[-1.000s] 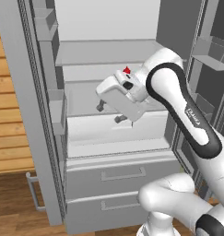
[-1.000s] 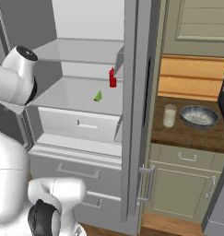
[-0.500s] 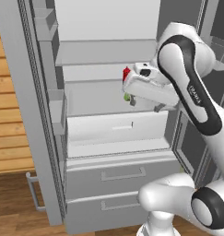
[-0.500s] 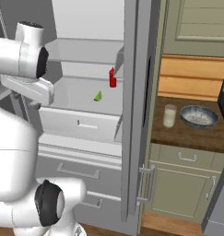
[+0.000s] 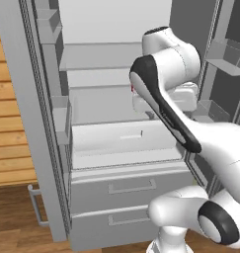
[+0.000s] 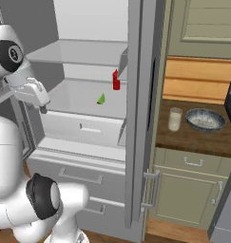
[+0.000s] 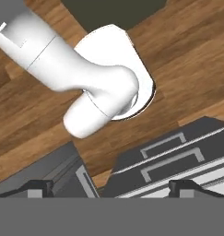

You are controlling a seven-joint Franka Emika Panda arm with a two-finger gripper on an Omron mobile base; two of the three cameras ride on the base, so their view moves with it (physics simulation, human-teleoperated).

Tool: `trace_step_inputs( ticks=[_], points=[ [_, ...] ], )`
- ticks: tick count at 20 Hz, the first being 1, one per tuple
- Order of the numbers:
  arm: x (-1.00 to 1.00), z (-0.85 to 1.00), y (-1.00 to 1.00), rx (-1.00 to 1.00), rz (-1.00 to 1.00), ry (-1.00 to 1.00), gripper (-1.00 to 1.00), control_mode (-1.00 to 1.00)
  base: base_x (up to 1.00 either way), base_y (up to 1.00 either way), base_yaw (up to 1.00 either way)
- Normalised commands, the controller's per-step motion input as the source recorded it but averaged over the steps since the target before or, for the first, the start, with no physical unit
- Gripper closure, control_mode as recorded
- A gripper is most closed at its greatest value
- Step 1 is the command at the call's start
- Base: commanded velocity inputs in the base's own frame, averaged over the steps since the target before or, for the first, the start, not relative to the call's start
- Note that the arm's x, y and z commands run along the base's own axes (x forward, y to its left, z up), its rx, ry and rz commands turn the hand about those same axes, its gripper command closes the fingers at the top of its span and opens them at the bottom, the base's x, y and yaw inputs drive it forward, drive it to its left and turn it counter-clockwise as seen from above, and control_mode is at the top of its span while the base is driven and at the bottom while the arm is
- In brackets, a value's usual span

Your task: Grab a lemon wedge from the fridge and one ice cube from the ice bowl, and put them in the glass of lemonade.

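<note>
- The left base camera sits behind the arm, high up and looking down, facing the open fridge (image 5: 92, 148) head-on; wooden floor lies at lower left.
- The right base camera stands further right, looking across the same fridge shelves and drawers (image 6: 79, 178), plus the counter (image 6: 193, 137) beside it.
- Both share the fridge interior and lower drawers.
- The hand camera points down at the wooden floor (image 7: 187, 60) and the drawer fronts.

Red bottle (image 6: 116, 79) upright on shelf, wooden counter (image 6: 193, 137), beige cabinets (image 6: 190, 190), wood floor (image 7: 35, 106)
</note>
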Motion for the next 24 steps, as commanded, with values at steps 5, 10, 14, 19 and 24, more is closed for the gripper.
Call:
trace_step_inputs(
  ticks=[5, 10, 14, 19, 24],
  points=[
    [0.67, -0.59, -0.14, 0.05, -0.19, -0.26, -1.00, -1.00, 0.00, 0.00, 0.00],
    [1.00, -0.44, 0.00, 0.00, -0.06, -0.15, -1.00, -1.00, 0.00, 0.00, 0.00],
    [0.92, 0.00, -0.14, 0.00, 0.18, 0.00, -1.00, -1.00, 0.00, 0.00, 0.00],
    [0.37, 0.00, -0.33, 0.00, 0.38, -0.07, -1.00, -1.00, 0.00, 0.00, 0.00],
    [0.09, -0.18, -0.18, 0.00, 0.43, -0.09, -1.00, -1.00, 0.00, 0.00, 0.00]
  ],
)
